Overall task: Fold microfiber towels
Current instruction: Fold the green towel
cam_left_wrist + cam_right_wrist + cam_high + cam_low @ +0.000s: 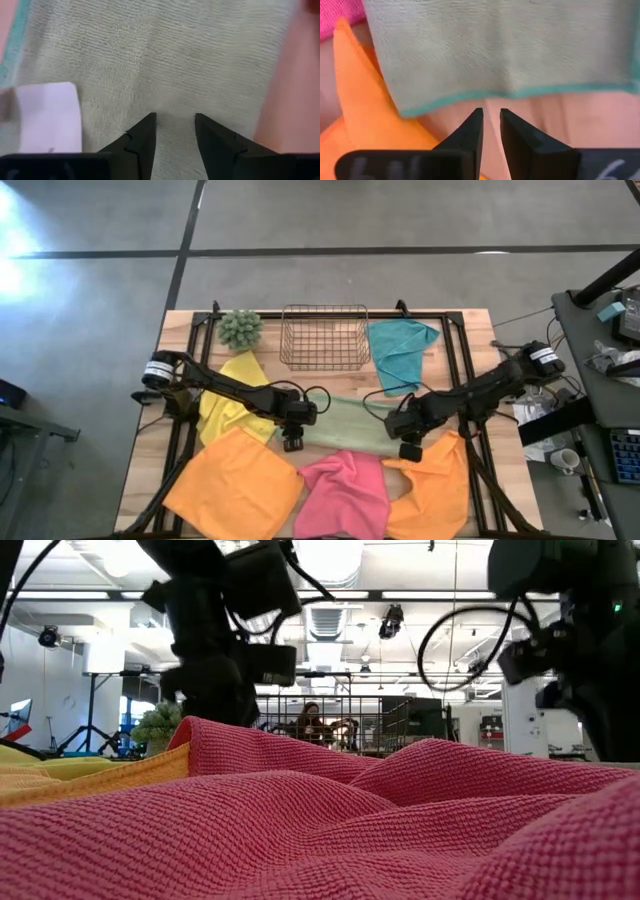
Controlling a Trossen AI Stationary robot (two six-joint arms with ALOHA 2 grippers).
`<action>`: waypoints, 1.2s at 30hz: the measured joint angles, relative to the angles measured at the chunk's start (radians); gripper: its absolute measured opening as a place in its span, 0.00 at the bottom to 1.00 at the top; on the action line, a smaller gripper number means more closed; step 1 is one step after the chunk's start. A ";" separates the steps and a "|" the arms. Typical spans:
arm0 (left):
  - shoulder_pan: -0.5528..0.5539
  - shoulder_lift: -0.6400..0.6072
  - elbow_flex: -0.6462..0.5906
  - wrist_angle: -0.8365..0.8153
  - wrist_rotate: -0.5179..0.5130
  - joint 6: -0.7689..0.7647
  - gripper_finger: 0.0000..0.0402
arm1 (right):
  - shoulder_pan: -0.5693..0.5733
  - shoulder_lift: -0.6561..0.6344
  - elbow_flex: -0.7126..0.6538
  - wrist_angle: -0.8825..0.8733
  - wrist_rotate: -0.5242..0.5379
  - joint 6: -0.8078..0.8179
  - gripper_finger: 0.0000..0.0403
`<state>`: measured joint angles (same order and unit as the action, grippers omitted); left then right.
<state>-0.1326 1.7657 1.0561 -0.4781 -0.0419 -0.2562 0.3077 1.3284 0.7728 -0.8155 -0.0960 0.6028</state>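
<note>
Centrally on the wooden table (150, 442), the sage green towel (350, 425) is spread flat between the two grippers, and much of it is covered in the high view by the dark arms. The left gripper (175, 119) is lowered onto the cloth near its left edge; its fingers are seen parted with a clear gap, tips against the fabric, and no fold is seen pinched between them. A white tag (47, 117) is shown beside them, cut off at the frame edge. The right gripper (491, 112) is held just past the towel's teal-stitched hem, over bare wood; its fingers are drawn nearly together with a narrow slit left, and nothing is gripped.

Around the sage cloth, an orange towel (235, 485), a pink towel (345, 495) and a second orange towel (440, 485) are laid along the near edge, partly cut off by the frame. A yellow towel (230, 395) is partly hidden under the left arm. A teal towel (402, 352) is laid beside the wire basket (323, 337), with a fuzzy green plant ball (241, 328) nearby.

The low view is blocked in its lower half by the pink cloth.
</note>
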 joint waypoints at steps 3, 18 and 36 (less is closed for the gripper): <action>0.000 -0.038 0.005 -0.029 0.000 0.000 0.30 | 0.000 -0.092 0.003 -0.036 0.049 0.036 0.13; 0.053 -0.064 -0.007 0.085 -0.129 0.034 0.30 | 0.001 -0.092 -0.024 0.256 0.098 0.161 0.13; 0.080 0.050 -0.019 0.111 -0.069 -0.029 0.30 | -0.009 0.162 -0.021 0.346 -0.042 0.146 0.13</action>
<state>-0.0527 1.8153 1.0375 -0.3669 -0.1105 -0.2852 0.2983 1.4907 0.7517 -0.4695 -0.1377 0.7486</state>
